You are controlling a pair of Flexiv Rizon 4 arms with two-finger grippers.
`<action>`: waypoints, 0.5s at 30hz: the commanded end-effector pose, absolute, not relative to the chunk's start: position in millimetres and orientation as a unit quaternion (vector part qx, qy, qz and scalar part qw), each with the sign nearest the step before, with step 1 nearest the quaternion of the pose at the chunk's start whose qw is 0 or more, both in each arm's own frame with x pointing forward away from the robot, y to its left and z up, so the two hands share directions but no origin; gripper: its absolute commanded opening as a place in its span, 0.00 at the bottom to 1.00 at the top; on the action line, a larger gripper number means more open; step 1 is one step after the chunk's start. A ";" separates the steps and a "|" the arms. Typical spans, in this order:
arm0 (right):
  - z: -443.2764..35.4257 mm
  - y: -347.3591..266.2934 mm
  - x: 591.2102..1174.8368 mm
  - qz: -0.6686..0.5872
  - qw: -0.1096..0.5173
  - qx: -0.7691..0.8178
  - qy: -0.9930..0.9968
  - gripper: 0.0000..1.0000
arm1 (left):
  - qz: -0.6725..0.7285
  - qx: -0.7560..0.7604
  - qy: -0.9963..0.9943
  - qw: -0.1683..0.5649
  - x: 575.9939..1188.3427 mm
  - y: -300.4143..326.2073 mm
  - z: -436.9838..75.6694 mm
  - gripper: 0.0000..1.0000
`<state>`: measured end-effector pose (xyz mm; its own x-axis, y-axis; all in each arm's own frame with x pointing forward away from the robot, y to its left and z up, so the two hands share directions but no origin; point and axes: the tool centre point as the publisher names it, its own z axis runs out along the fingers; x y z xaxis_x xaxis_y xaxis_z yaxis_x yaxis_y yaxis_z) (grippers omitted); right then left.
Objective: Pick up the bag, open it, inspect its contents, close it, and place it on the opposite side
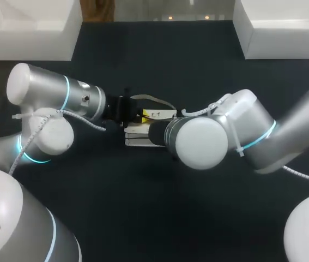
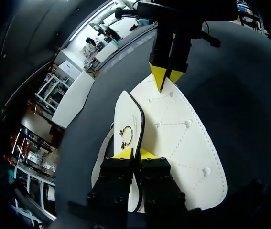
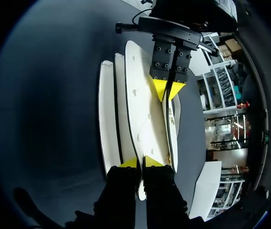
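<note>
Bag [image 2: 183, 143] pinched btwn L jaws; opp. end prob. in R jaws.

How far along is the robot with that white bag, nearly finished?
Early on. Done: the white stitched bag is gripped over the middle of the dark table. In hand: the left hand and right hand each pinch an opposite end, apparently to open it. Left: looking inside, closing it, placing it on the other side.
</note>
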<state>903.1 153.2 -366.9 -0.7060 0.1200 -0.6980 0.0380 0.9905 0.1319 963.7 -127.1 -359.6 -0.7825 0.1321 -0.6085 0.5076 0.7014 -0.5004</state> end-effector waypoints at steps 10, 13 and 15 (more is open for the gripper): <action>-367.8 153.6 903.8 0.055 0.383 0.043 0.921 0.00 | -0.353 0.181 0.873 0.285 968.4 -126.7 -350.9 0.40; -367.8 153.6 903.8 0.055 0.383 0.043 0.921 0.00 | -0.355 0.180 0.874 0.280 974.5 -125.7 -348.3 0.37; -367.8 153.6 903.8 0.055 0.383 0.043 0.921 0.00 | -0.356 0.179 0.874 0.279 978.4 -125.0 -346.2 0.33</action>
<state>903.7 153.5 -366.6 -0.7048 0.1205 -0.6991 0.0376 0.9904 0.1328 969.7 -125.8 -348.1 -0.7748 0.1047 -0.6234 0.5102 0.6859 -0.5189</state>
